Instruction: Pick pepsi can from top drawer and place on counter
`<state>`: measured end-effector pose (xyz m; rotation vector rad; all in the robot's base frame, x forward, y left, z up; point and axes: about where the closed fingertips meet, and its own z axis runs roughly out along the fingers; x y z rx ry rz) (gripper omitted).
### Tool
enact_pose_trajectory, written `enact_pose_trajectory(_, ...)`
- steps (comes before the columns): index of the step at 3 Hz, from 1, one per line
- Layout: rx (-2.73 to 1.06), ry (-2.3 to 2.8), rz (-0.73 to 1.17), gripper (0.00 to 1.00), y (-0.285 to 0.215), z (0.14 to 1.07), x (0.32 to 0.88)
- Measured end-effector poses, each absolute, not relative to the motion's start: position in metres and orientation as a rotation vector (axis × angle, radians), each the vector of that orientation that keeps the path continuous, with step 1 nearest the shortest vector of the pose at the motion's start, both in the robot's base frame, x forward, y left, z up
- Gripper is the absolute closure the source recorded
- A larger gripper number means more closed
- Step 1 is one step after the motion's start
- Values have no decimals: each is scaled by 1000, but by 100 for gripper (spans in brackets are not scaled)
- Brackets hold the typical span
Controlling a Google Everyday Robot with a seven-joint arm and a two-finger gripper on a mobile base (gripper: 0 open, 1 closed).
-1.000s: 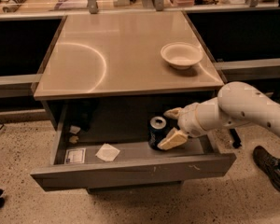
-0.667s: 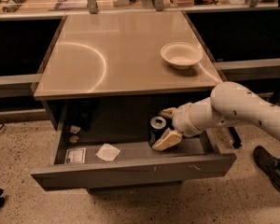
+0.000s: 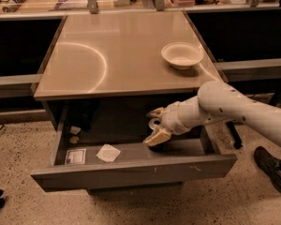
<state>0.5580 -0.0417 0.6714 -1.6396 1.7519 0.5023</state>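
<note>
shifted left, gripper in top drawer, jaws straddling pepsi can.

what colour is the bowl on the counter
White bowl, camera view; the tool is down in the drawer.

Cream-and-tan gripper on a white arm, inside the grey top drawer at the silver-rimmed pepsi can. Glossy beige counter with a pale curved reflection; white bowl; white paper scrap; black-and-white label; speckled tan floor.
</note>
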Motion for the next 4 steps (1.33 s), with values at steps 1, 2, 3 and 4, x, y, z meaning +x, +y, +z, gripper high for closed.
enact_pose_trajectory(1,-1640,1751,502,65,-41,671,558)
enact_pose_trajectory(2,-1640,1751,502,89,-41,671,558)
enact_pose_trajectory(3,-1641,1751,503,100,-41,671,558)
enact_pose_trajectory(4,-1668,1762,500,100,-30,691,552)
